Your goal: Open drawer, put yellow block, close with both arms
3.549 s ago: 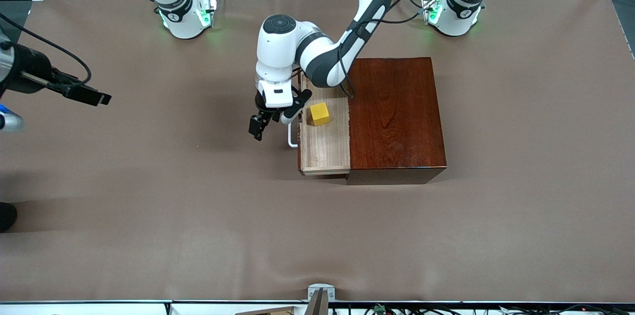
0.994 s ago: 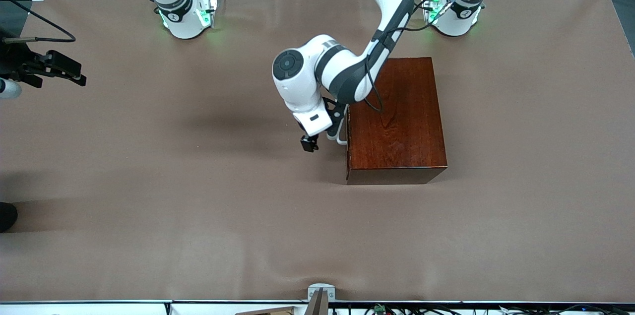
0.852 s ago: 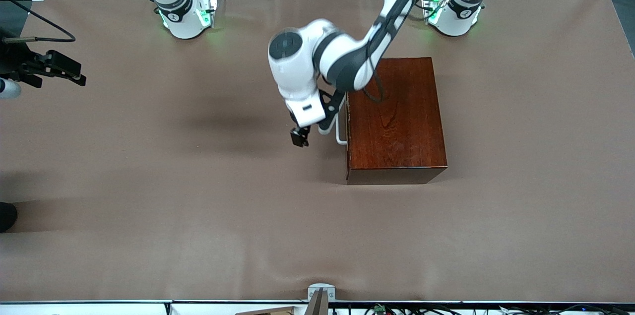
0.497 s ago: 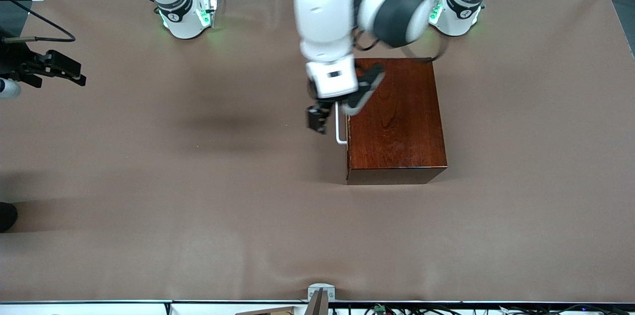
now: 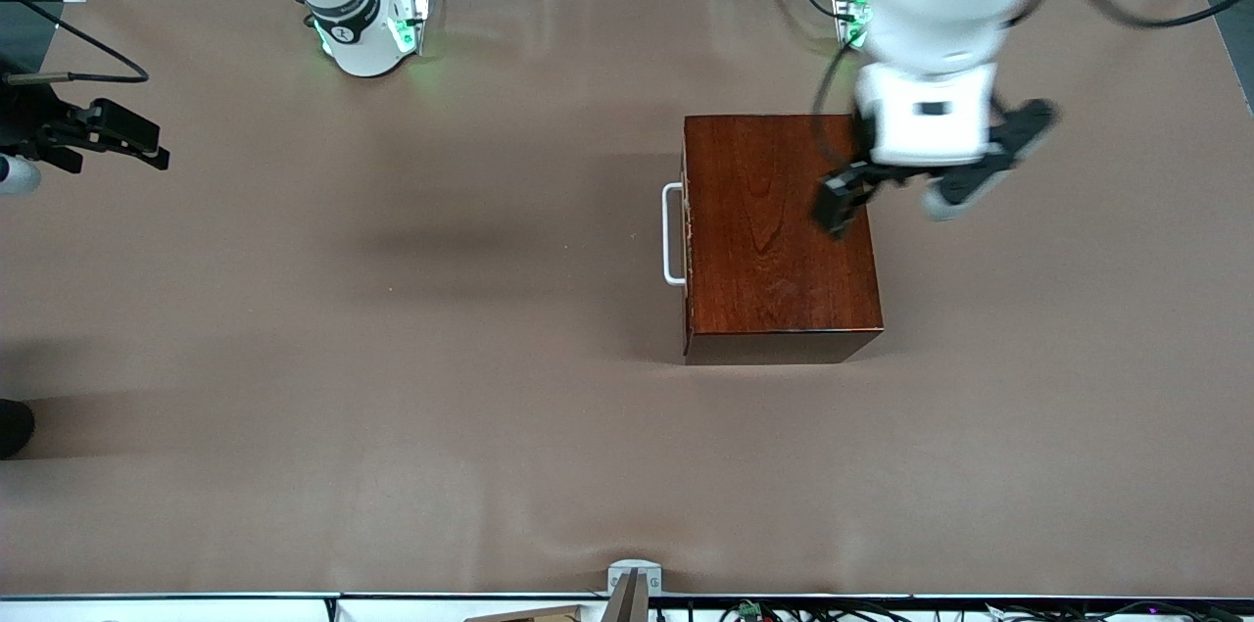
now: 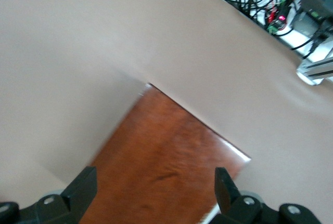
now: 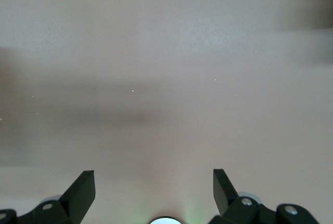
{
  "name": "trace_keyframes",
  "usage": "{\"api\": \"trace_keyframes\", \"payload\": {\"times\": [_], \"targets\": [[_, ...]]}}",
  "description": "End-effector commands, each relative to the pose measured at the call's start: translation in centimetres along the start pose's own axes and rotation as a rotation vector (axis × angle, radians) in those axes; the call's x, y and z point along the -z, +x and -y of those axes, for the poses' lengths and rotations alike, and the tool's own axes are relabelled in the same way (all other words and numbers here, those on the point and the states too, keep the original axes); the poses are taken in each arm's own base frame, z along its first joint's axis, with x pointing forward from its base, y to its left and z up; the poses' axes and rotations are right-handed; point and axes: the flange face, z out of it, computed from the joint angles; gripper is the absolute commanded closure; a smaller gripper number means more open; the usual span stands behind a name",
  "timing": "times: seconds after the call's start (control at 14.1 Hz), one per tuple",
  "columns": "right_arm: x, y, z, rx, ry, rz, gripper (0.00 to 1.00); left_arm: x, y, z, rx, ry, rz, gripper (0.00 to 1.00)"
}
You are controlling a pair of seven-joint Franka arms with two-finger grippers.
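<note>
Drawer (image 5: 686, 232) sits fully pushed into the glossy dark red-brown wooden box (image 5: 779, 235), centre-right of the front frame; only its dark front edge and white U-shaped bar handle (image 5: 670, 234) show, and the yellow block is not visible. Left gripper (image 6: 156, 190) hangs over the box top, upper right of the frame, jaws spread and empty. Right gripper (image 7: 153, 190) waits over bare brown surface (image 5: 392, 358) at the frame's upper-left edge, jaws spread, nothing held.

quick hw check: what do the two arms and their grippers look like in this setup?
Both arms are glossy white with dark grey joint bands and green lights at their bases. The left arm ends in a white wrist block with black cables along it; the left gripper has two black fingers. The right arm carries a black cable. The right gripper has matching black angular fingers with silver screws.
</note>
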Motion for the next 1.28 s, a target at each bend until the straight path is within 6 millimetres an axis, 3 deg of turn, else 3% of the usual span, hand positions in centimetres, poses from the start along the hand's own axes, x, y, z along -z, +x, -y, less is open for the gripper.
{"api": "trace_keyframes", "payload": {"times": [0.0,0.28,0.71,1.06,1.21], "targets": [[0.6,-0.6,-0.4,0.001,-0.009,-0.006,0.00,0.7,2.0,4.2,-0.120,0.051,0.049,0.00],[0.6,-0.7,-0.8,-0.005,-0.009,-0.004,0.00,0.8,6.0,9.7,-0.266,0.084,0.112,0.00],[0.5,-0.7,-1.2,-0.009,-0.006,0.005,0.00,-0.5,8.3,17.3,-0.514,0.088,0.197,0.00],[0.5,-0.7,-1.2,-0.010,-0.008,0.005,0.00,-0.4,6.2,19.8,-0.568,0.069,0.193,0.00],[0.5,-0.8,-1.2,-0.010,-0.008,0.003,0.00,-0.1,6.3,20.9,-0.552,0.034,0.199,0.00]]}}
